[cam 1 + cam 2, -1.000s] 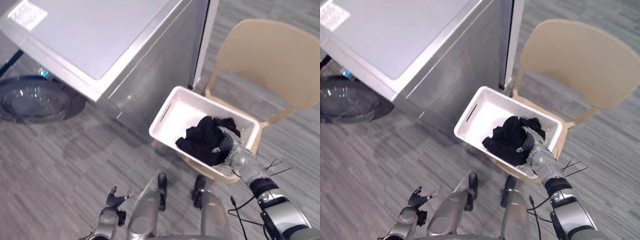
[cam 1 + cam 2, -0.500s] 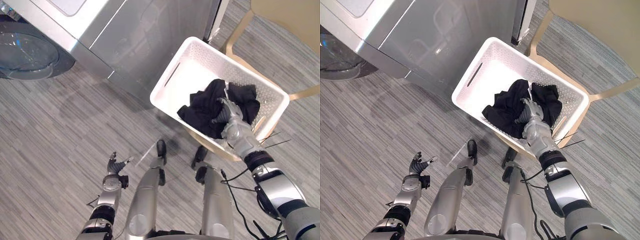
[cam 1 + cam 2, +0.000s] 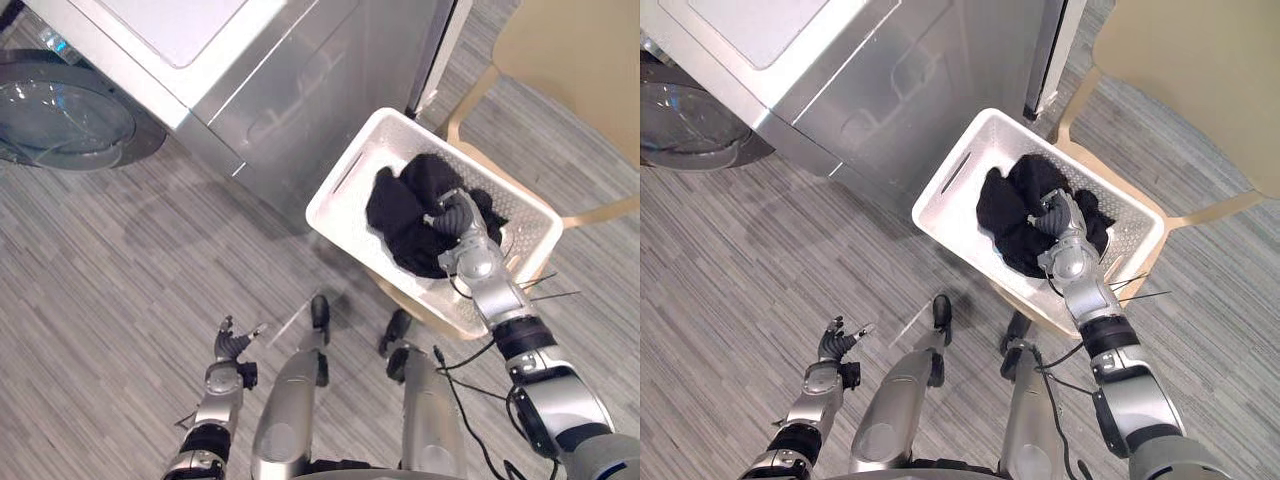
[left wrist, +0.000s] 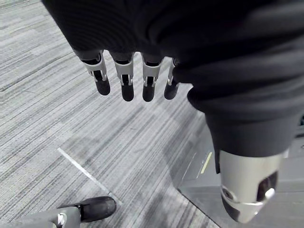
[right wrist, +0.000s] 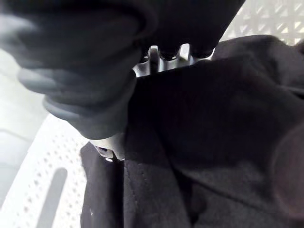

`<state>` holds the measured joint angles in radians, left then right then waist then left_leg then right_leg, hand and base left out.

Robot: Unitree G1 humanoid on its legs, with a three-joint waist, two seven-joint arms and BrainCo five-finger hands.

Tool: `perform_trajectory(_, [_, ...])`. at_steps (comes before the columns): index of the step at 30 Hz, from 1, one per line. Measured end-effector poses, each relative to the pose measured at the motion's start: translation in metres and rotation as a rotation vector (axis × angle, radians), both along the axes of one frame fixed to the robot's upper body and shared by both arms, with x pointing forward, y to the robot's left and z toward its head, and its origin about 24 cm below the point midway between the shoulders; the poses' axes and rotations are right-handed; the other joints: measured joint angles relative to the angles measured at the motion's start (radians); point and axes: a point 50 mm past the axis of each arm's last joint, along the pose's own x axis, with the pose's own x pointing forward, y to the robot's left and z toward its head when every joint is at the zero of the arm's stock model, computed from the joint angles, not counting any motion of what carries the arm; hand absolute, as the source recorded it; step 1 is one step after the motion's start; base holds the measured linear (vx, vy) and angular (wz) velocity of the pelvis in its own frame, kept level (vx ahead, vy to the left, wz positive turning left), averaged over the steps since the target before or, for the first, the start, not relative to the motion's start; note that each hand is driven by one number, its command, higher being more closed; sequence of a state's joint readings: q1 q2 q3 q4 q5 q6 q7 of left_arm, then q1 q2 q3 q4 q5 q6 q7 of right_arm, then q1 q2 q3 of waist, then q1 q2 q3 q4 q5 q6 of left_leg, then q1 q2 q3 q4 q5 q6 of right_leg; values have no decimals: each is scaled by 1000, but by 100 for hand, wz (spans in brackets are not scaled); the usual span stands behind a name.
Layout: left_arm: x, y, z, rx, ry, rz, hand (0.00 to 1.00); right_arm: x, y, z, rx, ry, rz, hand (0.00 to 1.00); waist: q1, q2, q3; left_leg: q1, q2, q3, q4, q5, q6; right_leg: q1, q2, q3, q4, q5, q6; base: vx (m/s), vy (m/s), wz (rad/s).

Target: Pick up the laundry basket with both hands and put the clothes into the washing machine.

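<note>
While your right hand (image 3: 460, 235) clutches the black clothes (image 3: 400, 215) and the left hand (image 3: 232, 345) hangs open, trailing cloth may tip the laundry basket (image 3: 350, 192).

Right hand (image 3: 465, 250) curled into clothes (image 3: 398, 215); left hand (image 3: 230, 352) low, fingers relaxed

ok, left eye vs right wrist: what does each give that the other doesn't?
The left eye view adds the washing machine, its round glass door, the tan chair and the left hand, open above the floor. The right wrist view adds the close-up: fingers and thumb pinching the cloth. Both show the right hand, the black clothes and the white basket.
</note>
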<state>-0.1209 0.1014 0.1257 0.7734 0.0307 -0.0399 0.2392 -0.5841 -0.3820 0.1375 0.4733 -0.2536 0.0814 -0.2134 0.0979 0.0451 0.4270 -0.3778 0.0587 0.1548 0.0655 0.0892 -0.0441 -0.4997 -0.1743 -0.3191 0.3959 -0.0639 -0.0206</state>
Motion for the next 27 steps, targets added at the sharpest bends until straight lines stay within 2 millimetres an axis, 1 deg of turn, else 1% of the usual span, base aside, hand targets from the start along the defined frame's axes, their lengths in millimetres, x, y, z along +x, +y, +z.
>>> perform_trajectory(3, [-8, 1, -6, -1, 35, 5, 0, -7, -3, -1, 124, -31, -10, 100, -2, -14, -10, 43, 4, 2, -38, 12, -5, 27, 15, 10, -16, 0, 0, 56, -22, -14])
perform_trajectory(5, [-15, 1, -11, -6, 64, 4, 0, -15, -3, -13, 216, -20, -25, 100, -3, -32, -45, 61, 6, 9, -60, 21, -8, 31, 22, 16, -23, 0, 0, 83, -22, -14])
perform_trajectory(7, [-17, 0, -14, -17, 82, -3, 0, -24, -3, -25, 316, -4, -41, 100, -4, -34, -53, 102, 10, 6, -69, 21, -8, 79, 32, 14, -44, 1, 1, 97, -14, -4])
perform_trajectory(9, [-27, -2, -20, -26, 116, 2, 0, -37, 2, -47, 466, 39, -61, 100, -7, -34, -107, 144, 11, -11, -89, 21, -8, 124, 40, 9, -70, -1, 4, 84, 5, 0])
perform_trajectory(10, [-30, -2, -21, -28, 125, 6, 0, -40, 3, -51, 507, 43, -65, 100, -7, -35, -119, 154, 11, -15, -91, 20, -8, 136, 42, 7, -75, -1, 5, 82, 16, 5])
perform_trajectory(12, [-43, 0, -28, -39, 158, 32, 0, -55, 13, -62, 665, 43, -61, 100, -10, -37, -168, 196, 11, -20, -102, 19, -10, 193, 52, 0, -112, 2, 14, 66, 28, 6])
perform_trajectory(13, [-48, 1, -30, -43, 168, 44, 0, -58, 15, -64, 705, 37, -60, 100, -11, -36, -182, 207, 11, -21, -104, 18, -12, 209, 54, -3, -121, 3, 16, 62, 35, 8])
perform_trajectory(15, [-64, 5, -36, -47, 209, 72, 0, -66, 23, -62, 821, -6, -33, 100, -21, -37, -221, 251, 11, -27, -113, 15, -15, 264, 61, -6, -155, 9, 25, 40, 33, 5])
perform_trajectory(18, [-80, 6, -43, -49, 259, 85, 0, -70, 31, -53, 876, -52, 24, 100, -25, -40, -247, 291, 13, -24, -129, 11, -18, 308, 71, 0, -187, 16, 35, -4, 32, -9])
perform_trajectory(20, [-97, 7, -48, -50, 304, 98, 0, -71, 49, -40, 898, -89, 136, 100, -24, -47, -258, 323, 24, 12, -132, -6, -22, 323, 86, 47, -208, 31, 43, -46, 21, -49])
perform_trajectory(21, [-100, 8, -49, -49, 310, 100, 0, -71, 55, -37, 905, -93, 168, 100, -23, -49, -261, 323, 26, 24, -130, -8, -21, 320, 89, 58, -211, 37, 45, -56, 21, -55])
perform_trajectory(22, [-105, 8, -50, -50, 322, 104, 0, -72, 67, -32, 921, -97, 227, 100, -21, -52, -260, 321, 28, 39, -112, -17, -19, 317, 91, 75, -205, 43, 46, -57, 22, -36])
perform_trajectory(23, [-104, 8, -50, -51, 320, 104, 0, -73, 73, -32, 925, -93, 256, 100, -24, -53, -260, 311, 28, 43, -81, -33, -18, 312, 88, 82, -190, 43, 46, -59, 20, -26])
perform_trajectory(24, [-100, 8, -47, -51, 299, 105, 0, -75, 75, -33, 939, -90, 264, 100, -25, -55, -261, 287, 29, 45, -29, -47, -6, 297, 83, 104, -162, 47, 45, -58, 20, -11])
perform_trajectory(25, [-93, 8, -43, -49, 264, 104, 0, -78, 79, -34, 953, -84, 275, 100, -21, -51, -261, 262, 38, 46, 9, -56, 10, 291, 89, 129, -156, 50, 73, -91, 12, 0])
perform_trajectory(26, [-84, 10, -35, -50, 204, 121, 0, -80, 83, -32, 963, -83, 298, 100, -18, -31, -256, 223, 61, 42, 49, -63, 21, 256, 89, 177, -28, -12, 69, -107, -15, 33])
perform_trajectory(27, [-74, 12, -25, -42, 142, 130, 0, -82, 84, -31, 977, -91, 303, 100, -24, -34, -256, 197, 59, 16, 88, -64, 22, 233, 58, 217, 176, -96, 67, -109, -48, 48])
